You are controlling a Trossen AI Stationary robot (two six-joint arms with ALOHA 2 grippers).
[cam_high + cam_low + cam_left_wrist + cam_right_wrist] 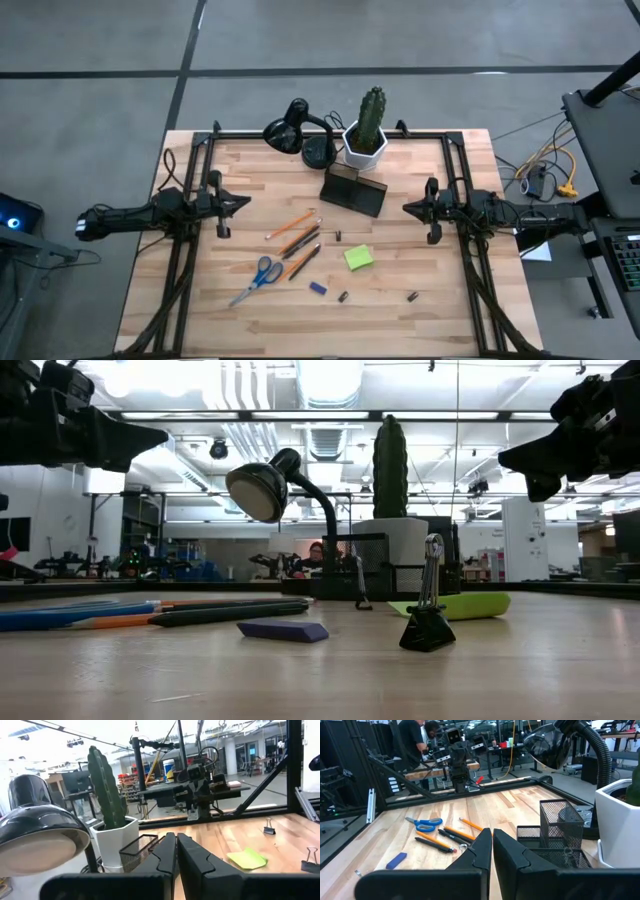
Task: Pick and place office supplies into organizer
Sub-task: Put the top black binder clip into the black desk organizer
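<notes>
High view showed the wooden counter (450, 310) on a grey floor, an open workshop beyond. Both arms waited at opposite side edges, left hand (240, 202) and right hand (410, 208) closed on nothing, likely parked before a first pick. The organizer (354, 191) stood near the far edge beside a lamp (290, 132) and cactus pot (366, 146); pencils (296, 236), scissors (258, 278), sticky pad (359, 257) and blue block (317, 288) lay loose mid-counter, none stowed.

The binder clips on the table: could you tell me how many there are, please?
3 small dark binder clips: one just behind the sticky-note pad, one near the blue block, one toward the right arm. None looks hidden.
</notes>
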